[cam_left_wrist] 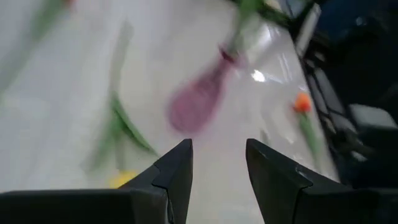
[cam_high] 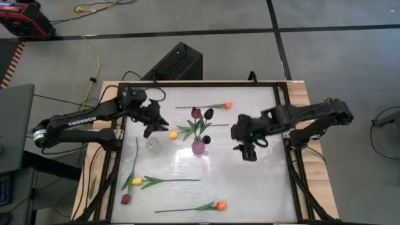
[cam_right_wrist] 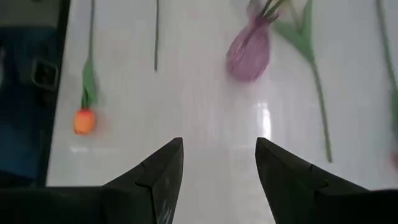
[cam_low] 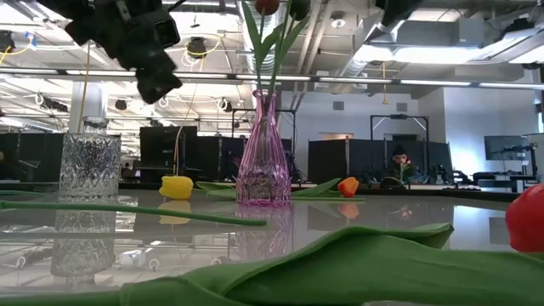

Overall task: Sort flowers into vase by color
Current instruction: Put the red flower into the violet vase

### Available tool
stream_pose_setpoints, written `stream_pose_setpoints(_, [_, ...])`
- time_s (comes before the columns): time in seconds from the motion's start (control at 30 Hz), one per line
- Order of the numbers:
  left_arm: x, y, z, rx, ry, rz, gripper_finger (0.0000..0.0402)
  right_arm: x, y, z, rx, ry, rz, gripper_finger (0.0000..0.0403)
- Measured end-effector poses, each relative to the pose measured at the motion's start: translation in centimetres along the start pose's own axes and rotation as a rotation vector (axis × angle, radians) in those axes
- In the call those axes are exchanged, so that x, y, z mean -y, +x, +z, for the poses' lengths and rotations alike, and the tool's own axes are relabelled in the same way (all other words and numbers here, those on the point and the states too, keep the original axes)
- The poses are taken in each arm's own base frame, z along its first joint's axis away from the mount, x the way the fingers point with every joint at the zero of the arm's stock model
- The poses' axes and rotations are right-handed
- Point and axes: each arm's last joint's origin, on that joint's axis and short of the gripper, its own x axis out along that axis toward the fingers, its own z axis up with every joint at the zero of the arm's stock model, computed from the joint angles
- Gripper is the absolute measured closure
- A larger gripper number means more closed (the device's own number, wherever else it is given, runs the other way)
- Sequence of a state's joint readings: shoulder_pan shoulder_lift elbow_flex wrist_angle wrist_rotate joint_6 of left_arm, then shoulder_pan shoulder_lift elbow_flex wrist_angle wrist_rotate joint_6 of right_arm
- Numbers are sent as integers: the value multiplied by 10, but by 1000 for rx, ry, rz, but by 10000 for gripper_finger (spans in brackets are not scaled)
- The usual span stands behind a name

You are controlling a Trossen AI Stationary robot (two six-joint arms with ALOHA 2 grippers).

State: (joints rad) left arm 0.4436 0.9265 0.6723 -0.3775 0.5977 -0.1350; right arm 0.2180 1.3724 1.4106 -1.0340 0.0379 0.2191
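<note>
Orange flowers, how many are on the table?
2. One orange flower lies at the table's far edge, beyond the purple vase. The other lies at the near edge. None looks hidden.

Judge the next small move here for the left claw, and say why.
Probably lower the left claw onto the yellow tulip just beside it. Its fingers are open and empty, the pink vase already holds three dark tulips, and the clear vase close by stands empty. The right claw hovers open, right of the pink vase.
</note>
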Motion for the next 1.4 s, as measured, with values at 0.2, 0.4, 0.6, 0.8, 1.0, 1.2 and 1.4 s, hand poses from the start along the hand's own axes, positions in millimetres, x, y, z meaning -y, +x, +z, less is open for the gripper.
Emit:
stream_pose_setpoints(0.2, [34,3,-15,-264,-248,-5,265,-12,21,-11,-8,-4,12,176])
stream_pose_setpoints(0.4, [63,-1,-27,-454,-362,99,265,-12,29,-15,-3,-37,14,176])
stream_pose_setpoints(0.6, [76,1,-62,-602,-571,358,265,-10,30,-10,31,-61,12,176])
stream_pose_setpoints(0.8, [74,9,-98,-695,-771,487,265,-11,30,-11,31,-129,13,176])
stream_pose_setpoints(1.0, [70,21,-128,-713,-894,530,265,-10,30,-10,32,-129,11,176])
stream_pose_setpoints(1.2, [64,26,-147,-733,-924,598,265,-10,30,-10,31,-129,11,176])
stream_pose_setpoints(1.4, [62,33,-158,-776,-912,648,265,-10,30,-9,43,-129,13,176])
